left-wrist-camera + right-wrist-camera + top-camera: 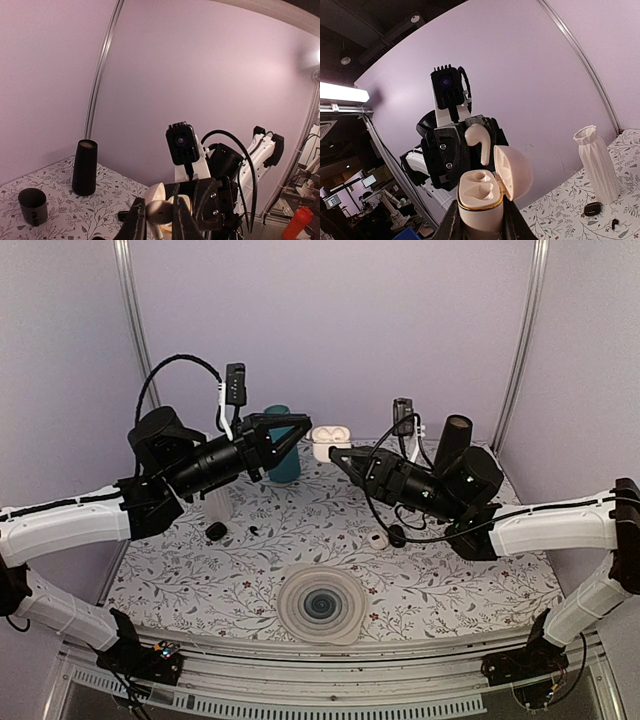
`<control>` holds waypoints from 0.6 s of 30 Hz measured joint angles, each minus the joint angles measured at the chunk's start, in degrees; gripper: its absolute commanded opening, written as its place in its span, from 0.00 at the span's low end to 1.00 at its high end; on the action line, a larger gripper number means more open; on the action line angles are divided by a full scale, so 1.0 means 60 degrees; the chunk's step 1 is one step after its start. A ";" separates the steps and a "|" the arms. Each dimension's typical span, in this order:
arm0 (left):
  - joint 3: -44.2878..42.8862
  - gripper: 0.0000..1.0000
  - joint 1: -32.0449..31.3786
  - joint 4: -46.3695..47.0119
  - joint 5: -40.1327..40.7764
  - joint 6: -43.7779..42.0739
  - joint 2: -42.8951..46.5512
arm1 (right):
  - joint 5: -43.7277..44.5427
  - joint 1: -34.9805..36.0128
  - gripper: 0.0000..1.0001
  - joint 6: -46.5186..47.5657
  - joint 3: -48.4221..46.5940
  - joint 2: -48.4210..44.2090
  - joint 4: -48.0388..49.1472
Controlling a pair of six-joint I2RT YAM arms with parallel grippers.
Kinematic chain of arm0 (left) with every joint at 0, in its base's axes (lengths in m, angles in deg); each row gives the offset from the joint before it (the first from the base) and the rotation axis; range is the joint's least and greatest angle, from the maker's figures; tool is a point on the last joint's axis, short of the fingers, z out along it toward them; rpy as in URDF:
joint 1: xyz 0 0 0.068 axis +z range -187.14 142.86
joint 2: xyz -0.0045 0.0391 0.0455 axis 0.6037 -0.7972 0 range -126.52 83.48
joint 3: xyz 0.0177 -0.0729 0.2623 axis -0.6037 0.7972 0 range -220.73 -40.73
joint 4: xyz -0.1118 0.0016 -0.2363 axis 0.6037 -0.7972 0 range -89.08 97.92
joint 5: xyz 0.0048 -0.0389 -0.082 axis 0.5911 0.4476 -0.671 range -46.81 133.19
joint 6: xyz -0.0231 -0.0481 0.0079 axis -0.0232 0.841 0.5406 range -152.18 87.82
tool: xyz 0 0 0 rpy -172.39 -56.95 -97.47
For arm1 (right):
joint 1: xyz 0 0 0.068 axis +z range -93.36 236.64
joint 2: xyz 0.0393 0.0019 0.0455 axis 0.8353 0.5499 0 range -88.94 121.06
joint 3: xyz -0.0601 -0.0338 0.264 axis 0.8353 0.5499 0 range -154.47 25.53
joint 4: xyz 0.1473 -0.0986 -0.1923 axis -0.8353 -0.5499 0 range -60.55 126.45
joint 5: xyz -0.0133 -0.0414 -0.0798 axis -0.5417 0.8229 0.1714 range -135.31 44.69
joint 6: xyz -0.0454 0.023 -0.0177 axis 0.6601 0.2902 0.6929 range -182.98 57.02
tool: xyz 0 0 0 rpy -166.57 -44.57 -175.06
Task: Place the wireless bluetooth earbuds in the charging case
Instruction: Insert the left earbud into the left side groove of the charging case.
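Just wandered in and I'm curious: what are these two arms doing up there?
The right pincer holds a small white charging case up off the table, its lid open and both sockets looking empty. The left pincer grips a white earbud right by the opening, stem pointing toward the case. The earbud is not yet in.

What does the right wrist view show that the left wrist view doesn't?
Only right wrist: the charging case's two sockets, both empty; a white ribbed vase on the table.
Only left wrist: a tall black cylinder, a small black cup, and an orange bottle off to the side.
Both: the charging case open in the right gripper, the earbud pinched in the left gripper, the opposing arm's wrist camera, and the floral tabletop.
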 measured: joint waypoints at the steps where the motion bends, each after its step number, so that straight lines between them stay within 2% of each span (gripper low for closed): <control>1: -0.0015 0.08 -0.0015 0.0000 0.0000 -0.0025 0.0000 | 0.0007 0.0000 0.03 -0.0055 0.0000 0.0033 -0.0007; 18: -0.0208 0.07 -0.0076 0.0149 -0.0040 -0.0193 -0.0321 | -0.0160 0.0000 0.03 -0.0455 -0.0357 0.0342 -0.0040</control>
